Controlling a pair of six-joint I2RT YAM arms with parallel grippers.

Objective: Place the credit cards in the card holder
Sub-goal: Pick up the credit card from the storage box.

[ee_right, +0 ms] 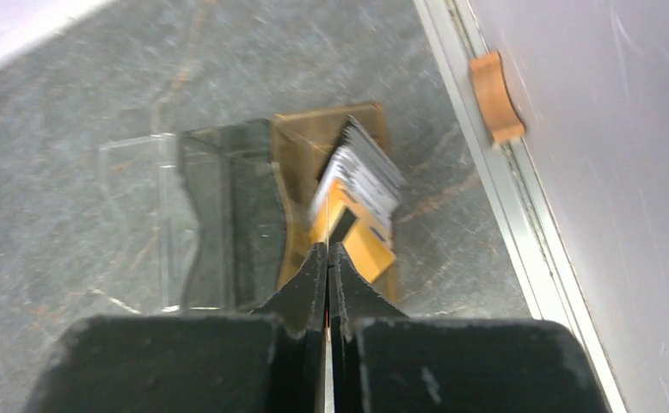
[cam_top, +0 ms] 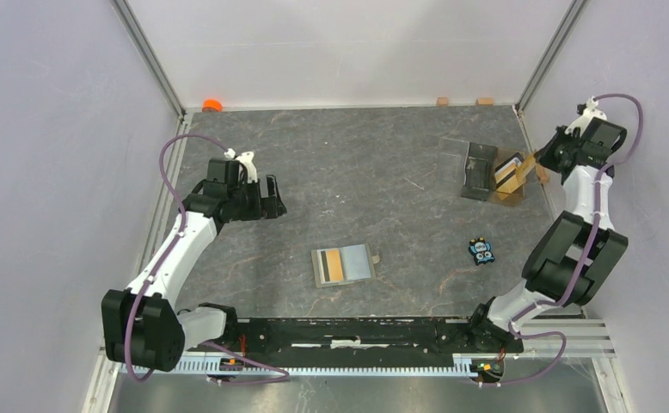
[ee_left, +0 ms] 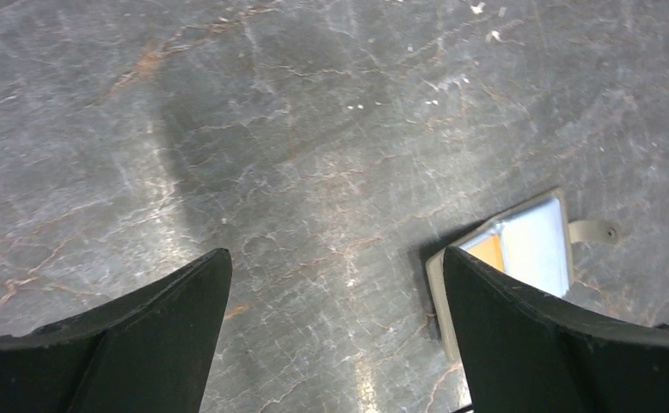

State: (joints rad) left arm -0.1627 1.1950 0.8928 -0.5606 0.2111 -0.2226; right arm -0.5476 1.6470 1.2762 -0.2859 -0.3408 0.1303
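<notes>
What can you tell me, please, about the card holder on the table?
The card holder is a small, flat, rectangular wallet lying open near the middle of the table. Its left part looks olive-khaki and its right part pale blue-grey, with an orange card showing between them. A small tab sticks out from its right edge. Only the table and that card touch it.

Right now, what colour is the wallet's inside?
Pale blue-grey; the wallet shows best in the top view.
</notes>
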